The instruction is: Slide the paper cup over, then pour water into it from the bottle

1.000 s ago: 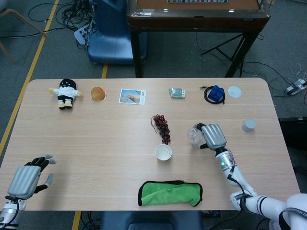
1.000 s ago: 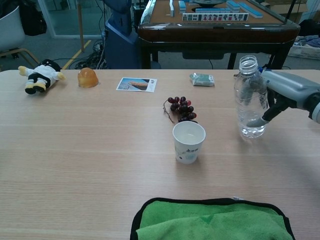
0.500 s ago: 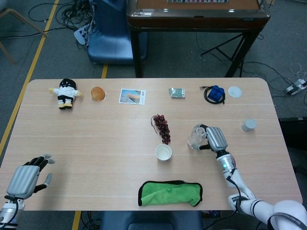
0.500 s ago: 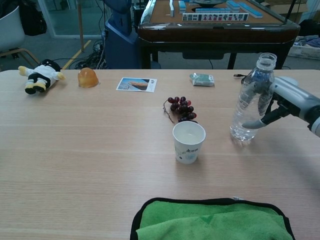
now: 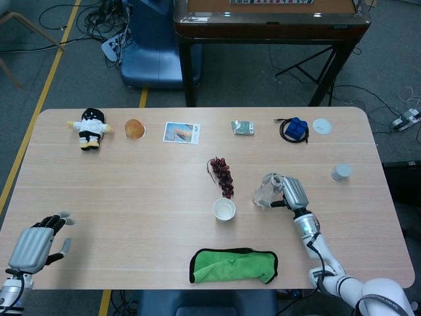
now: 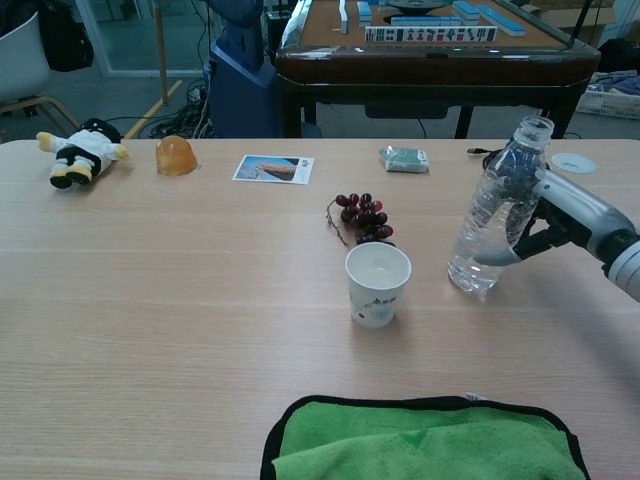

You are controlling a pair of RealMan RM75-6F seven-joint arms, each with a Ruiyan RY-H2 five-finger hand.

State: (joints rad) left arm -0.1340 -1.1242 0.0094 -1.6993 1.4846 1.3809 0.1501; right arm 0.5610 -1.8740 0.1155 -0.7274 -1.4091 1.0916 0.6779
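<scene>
Pale wooden table [image 5: 131, 217] carries a white paper cup [image 6: 377, 284] near its middle; the right hand [image 6: 560, 215] grips the clear plastic water bottle [image 6: 491, 222], now carried closer to the cup and tilted, uncapped, its neck leaning away from the cup; the left hand [image 5: 36, 243] rests empty, fingers apart.

I'm working in a lab-like room: cables [image 5: 99, 20] on grey floor, yellow floor tape [image 5: 41, 92], mahjong table [image 6: 425, 40] beyond my hands

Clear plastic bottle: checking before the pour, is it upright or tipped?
Tipped: the clear plastic bottle leans, neck away from the paper cup.
</scene>
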